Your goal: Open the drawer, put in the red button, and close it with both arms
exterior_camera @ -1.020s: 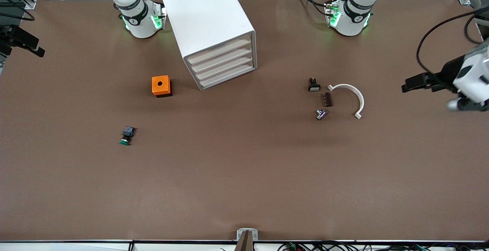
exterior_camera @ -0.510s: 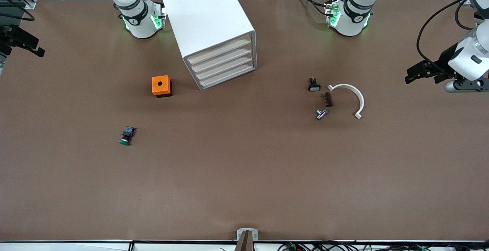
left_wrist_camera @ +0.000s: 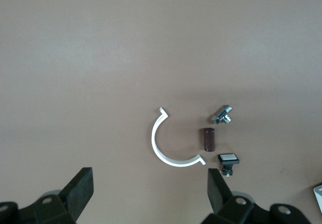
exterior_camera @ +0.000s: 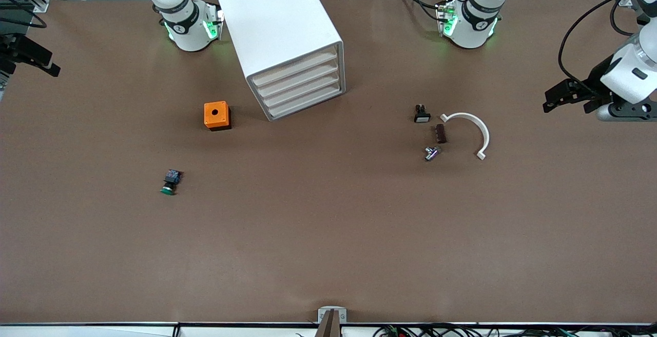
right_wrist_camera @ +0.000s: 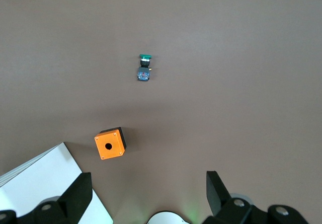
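Observation:
The white cabinet (exterior_camera: 277,24) stands near the right arm's base, and all four of its beige-white drawer fronts (exterior_camera: 300,86) are shut. Its corner also shows in the right wrist view (right_wrist_camera: 45,183). The red button is out of view. My left gripper (exterior_camera: 554,98) hangs open and empty over the left arm's end of the table; its wrist view shows it (left_wrist_camera: 148,181) with bare table between the fingers. My right gripper (right_wrist_camera: 147,189) is open and empty, high over its own base, and shows at the left edge of the front view.
An orange box with a hole (exterior_camera: 216,115) sits beside the cabinet. A green-capped button (exterior_camera: 169,182) lies nearer the front camera. Toward the left arm's end lie a white half ring (exterior_camera: 475,132), a brown cylinder (exterior_camera: 440,133), a metal fitting (exterior_camera: 431,153) and a white-capped black switch (exterior_camera: 422,114).
The left arm's hand has swung a little toward the robots' side of the table, its gripper still open. Nothing on the table has moved.

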Robot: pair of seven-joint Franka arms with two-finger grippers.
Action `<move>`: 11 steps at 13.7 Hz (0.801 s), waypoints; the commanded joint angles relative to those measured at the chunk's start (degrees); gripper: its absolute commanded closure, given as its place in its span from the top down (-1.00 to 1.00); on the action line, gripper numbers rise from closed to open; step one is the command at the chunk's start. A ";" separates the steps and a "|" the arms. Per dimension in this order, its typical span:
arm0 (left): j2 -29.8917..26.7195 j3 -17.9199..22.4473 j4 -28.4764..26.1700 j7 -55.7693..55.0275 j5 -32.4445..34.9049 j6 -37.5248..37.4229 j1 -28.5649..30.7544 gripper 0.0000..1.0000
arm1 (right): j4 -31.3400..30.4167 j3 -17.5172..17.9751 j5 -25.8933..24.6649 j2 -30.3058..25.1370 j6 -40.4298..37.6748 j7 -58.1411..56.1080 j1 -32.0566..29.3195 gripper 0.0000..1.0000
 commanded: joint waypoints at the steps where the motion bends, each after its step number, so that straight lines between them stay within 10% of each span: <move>1: 1.00 -4.05 2.14 -0.05 1.14 0.23 4.45 1.00 | -1.45 0.14 -0.55 -1.29 0.27 -0.03 -0.47 1.00; 11: 2.05 -4.23 8.11 -0.49 1.14 -0.21 3.84 1.00 | -1.45 0.23 -0.55 -1.29 0.18 -0.03 -0.47 1.00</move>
